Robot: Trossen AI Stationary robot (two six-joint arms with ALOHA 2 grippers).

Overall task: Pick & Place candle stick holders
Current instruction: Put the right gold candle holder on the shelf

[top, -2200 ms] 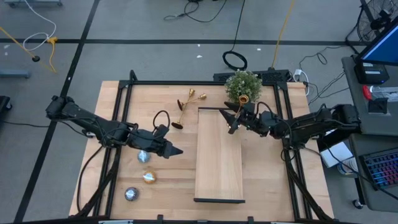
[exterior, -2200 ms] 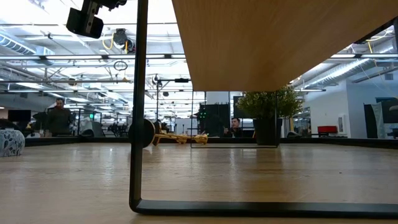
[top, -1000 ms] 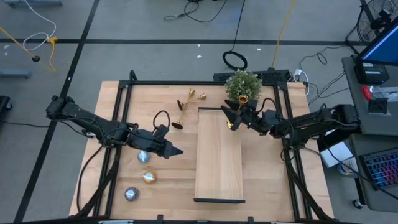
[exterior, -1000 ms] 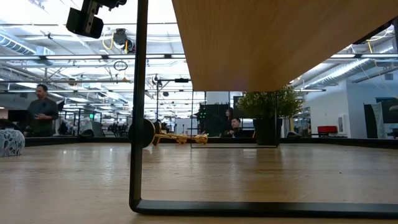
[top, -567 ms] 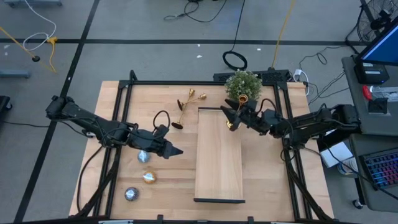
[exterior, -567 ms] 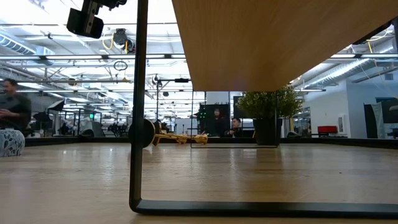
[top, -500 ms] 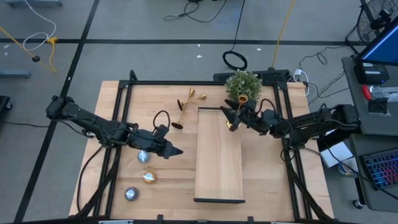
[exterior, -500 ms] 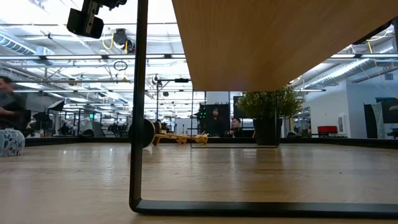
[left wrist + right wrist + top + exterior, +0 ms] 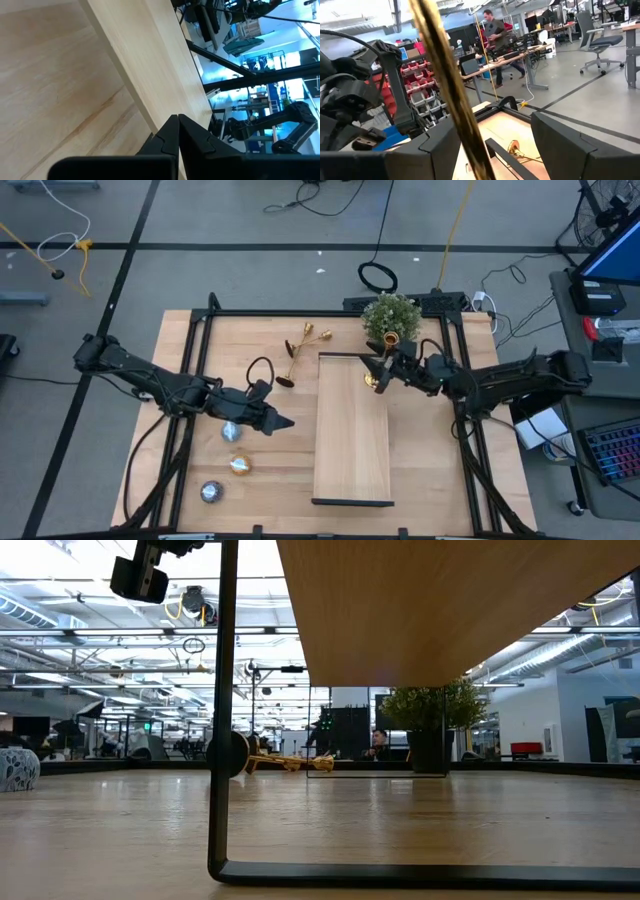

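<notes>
My right gripper (image 9: 374,370) hovers over the far end of the raised wooden board (image 9: 352,440) and is part open around one gold candle stick holder, whose slim stem (image 9: 455,105) slants up between the fingers. A gold glint (image 9: 370,381) shows by the fingertips. Two more gold candle stick holders (image 9: 305,345) lie on their sides on the table, left of the board's far end, and also show in the low view (image 9: 285,762). My left gripper (image 9: 286,423) is shut on nothing, above the table just left of the board, its fingertips (image 9: 178,122) together. My right gripper has the holder's gold stem (image 9: 470,150) passing between its two fingers, close to one finger (image 9: 437,150). The fingers stand apart, not closed on the holder. The fingers come about level from the table's right side. The holder still stands on the board.
A green potted plant (image 9: 390,315) stands just beyond the right gripper, with a gold glint (image 9: 392,338) at its front. Three tealight discs (image 9: 230,432), (image 9: 240,465), (image 9: 210,492) lie near the left gripper. The board's black leg (image 9: 220,720) stands in the low view.
My right gripper has rolled and tipped upward a little around the holder, staying over the board's far end. In the room behind the table a person has walked out of the low view.
</notes>
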